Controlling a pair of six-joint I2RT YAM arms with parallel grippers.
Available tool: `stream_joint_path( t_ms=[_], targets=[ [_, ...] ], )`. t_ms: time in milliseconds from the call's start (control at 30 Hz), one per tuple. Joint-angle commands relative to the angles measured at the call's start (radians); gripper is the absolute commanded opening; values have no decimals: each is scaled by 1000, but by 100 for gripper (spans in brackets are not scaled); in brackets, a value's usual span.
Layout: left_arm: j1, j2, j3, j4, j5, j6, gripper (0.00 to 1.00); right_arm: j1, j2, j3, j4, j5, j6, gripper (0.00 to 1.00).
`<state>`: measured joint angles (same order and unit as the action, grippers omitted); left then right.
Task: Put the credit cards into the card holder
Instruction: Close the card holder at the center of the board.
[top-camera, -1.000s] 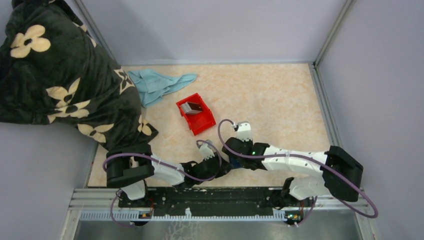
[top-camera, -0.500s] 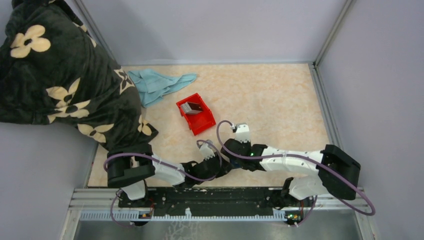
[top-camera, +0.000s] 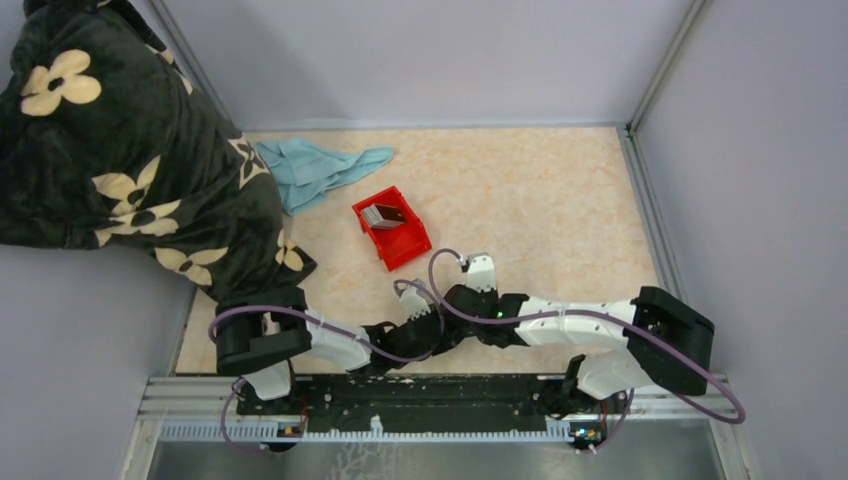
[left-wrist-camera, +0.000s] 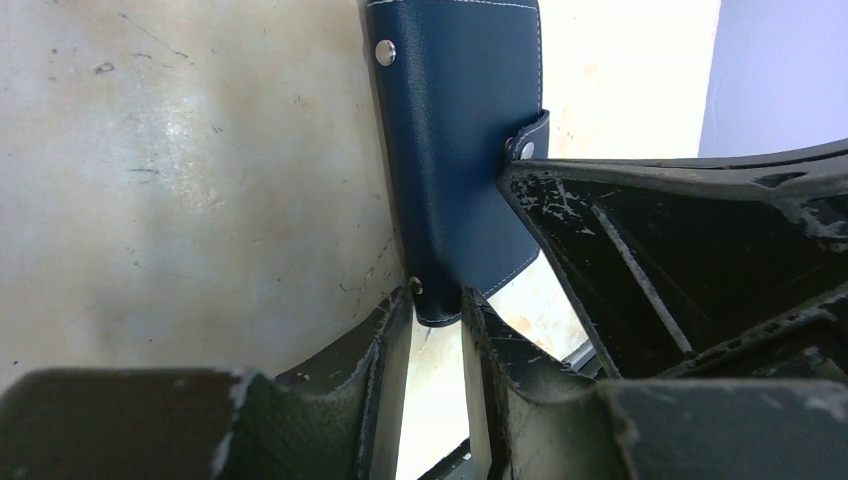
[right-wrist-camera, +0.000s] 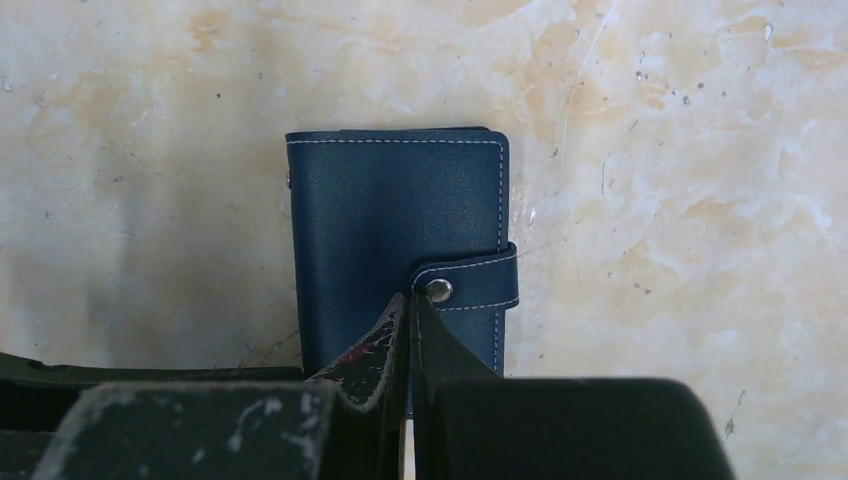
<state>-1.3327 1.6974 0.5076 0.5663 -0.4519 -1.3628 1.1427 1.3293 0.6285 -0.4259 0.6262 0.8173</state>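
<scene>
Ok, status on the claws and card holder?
Left claw clamped on card holder edge. Right claw shut, tips at snap tab. Tab fastened, credit cards in red bin. No obstruction seen.

The left arm (top-camera: 340, 345) and right arm (top-camera: 560, 322) lie low, converging; left fingers (left-wrist-camera: 385, 340) narrowly parted, right fingers (right-wrist-camera: 375, 345) closed.

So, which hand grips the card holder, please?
The left hand, clamped on an edge of the card holder; the right hand is shut, tips at the snap tab.
</scene>
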Motion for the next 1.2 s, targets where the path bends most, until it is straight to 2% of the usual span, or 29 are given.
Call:
stream_joint_path(
  t_ms=[0,67,233,467,600,1167],
  targets=[
    [6,65,-49,-268,30,41,34,7,-62,59,11,21,-65,0],
    [6,63,-49,-269,29,41,34,12,-81,78,-5,35,-82,0],
    [5,64,-47,-267,32,46,34,15,-105,106,-44,62,-100,10],
    [6,61,-47,-268,32,50,34,14,-56,117,-99,75,-72,32],
    [6,62,-47,-267,31,49,34,15,-2,132,-134,78,-59,33],
    [5,71,-58,-252,36,39,34,17,57,131,-106,75,-73,31]
  ],
)
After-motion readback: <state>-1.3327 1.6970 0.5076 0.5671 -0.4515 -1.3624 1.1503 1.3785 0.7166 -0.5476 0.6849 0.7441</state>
